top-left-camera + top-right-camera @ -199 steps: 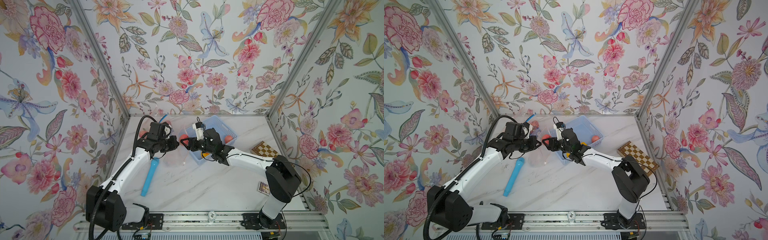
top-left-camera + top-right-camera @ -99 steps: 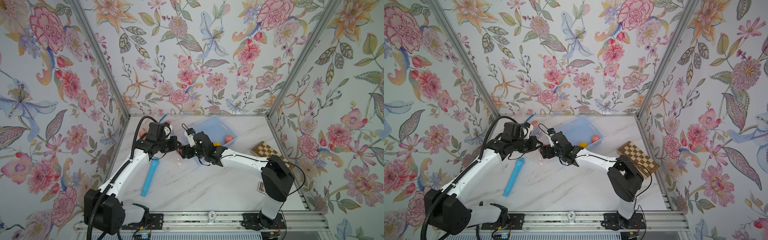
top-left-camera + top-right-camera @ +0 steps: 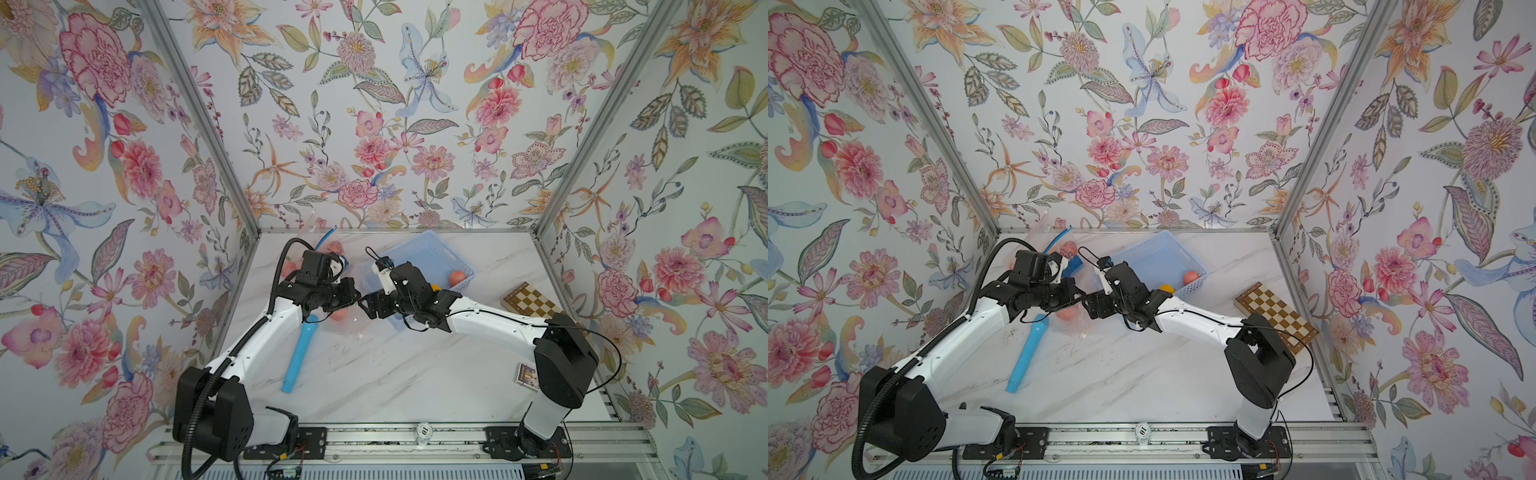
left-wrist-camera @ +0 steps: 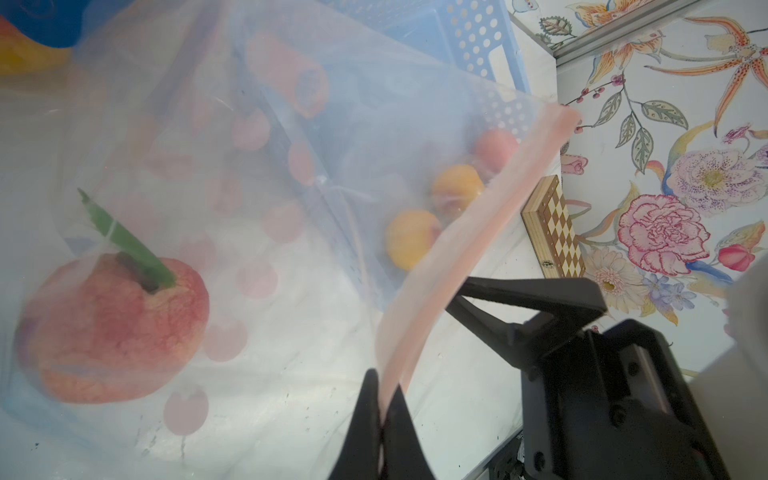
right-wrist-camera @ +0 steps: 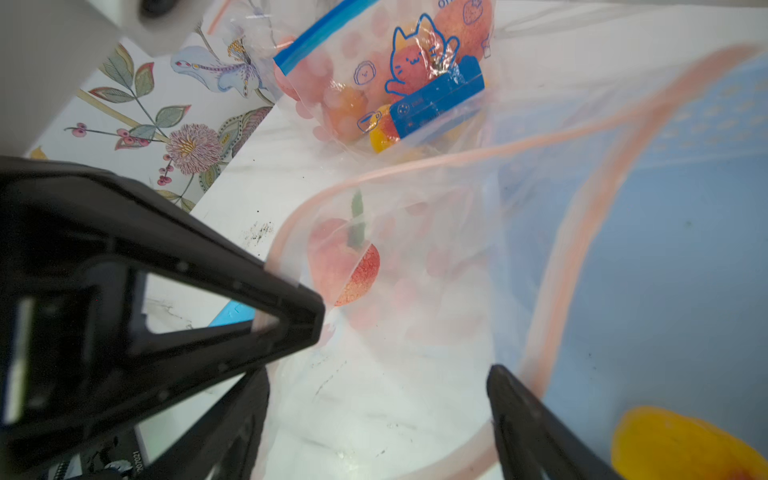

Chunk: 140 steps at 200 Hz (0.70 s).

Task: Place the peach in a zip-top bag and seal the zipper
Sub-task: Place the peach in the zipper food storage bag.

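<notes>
The peach [image 4: 112,324], red-orange with a green leaf, lies inside a clear zip-top bag [image 5: 415,332] printed with pink dots. It shows through the plastic in both top views [image 3: 338,314] [image 3: 1065,314] and in the right wrist view [image 5: 345,266]. My left gripper [image 4: 384,382] is shut on the bag's pink zipper strip [image 4: 457,249] and holds the mouth up. My right gripper [image 5: 378,374] stands open at the bag's mouth with nothing between its fingers. In a top view the left gripper [image 3: 355,297] and the right gripper [image 3: 365,305] almost meet tip to tip.
A blue basket [image 3: 446,249] behind the right gripper holds another peach [image 3: 457,277] and orange fruit. A blue tube [image 3: 301,353] lies on the table under the left arm. A chessboard [image 3: 534,301] and a small card [image 3: 525,374] lie to the right. A second, filled bag [image 5: 395,75] sits at the back left.
My right gripper moved down a little at the bag's mouth and opened wider. The peach it carried now lies inside the bag. The left gripper kept its hold on the zipper strip.
</notes>
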### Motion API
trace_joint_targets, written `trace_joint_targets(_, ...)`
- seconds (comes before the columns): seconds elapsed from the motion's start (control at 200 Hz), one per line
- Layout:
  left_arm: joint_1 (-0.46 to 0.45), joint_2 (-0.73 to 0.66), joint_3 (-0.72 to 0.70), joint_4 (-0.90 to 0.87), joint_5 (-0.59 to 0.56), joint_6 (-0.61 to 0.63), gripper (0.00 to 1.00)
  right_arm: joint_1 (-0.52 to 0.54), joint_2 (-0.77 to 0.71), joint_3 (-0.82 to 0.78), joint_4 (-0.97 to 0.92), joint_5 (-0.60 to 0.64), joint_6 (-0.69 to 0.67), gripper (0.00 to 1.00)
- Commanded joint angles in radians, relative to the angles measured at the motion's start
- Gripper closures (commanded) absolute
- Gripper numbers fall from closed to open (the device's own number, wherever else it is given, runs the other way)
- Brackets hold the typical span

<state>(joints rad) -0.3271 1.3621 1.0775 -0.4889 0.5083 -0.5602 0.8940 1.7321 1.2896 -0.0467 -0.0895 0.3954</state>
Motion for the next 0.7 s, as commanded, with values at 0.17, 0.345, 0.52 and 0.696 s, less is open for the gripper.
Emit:
trace_joint_targets(0.17, 0.001, 0.003, -0.036, 0.021, -0.011, -0.032, 1.0, -0.057, -0.157, 0.012, -0.039, 0.026, 0.014, 0.19)
trace_joint_targets(0.345, 0.0, 0.005, -0.043, 0.04, -0.002, -0.042, 1.0, -0.143, -0.17, 0.103, -0.284, 0.1, 0.062, 0.19)
trace_joint_targets(0.52, 0.001, 0.001, -0.045, 0.043, -0.011, -0.042, 1.0, -0.256, -0.096, 0.212, -0.542, 0.104, 0.056, 0.17)
trace_joint_targets(0.696, 0.0, 0.0, -0.05, 0.053, -0.014, -0.046, 1.0, -0.323, 0.034, 0.333, -0.689, 0.113, -0.012, 0.15)
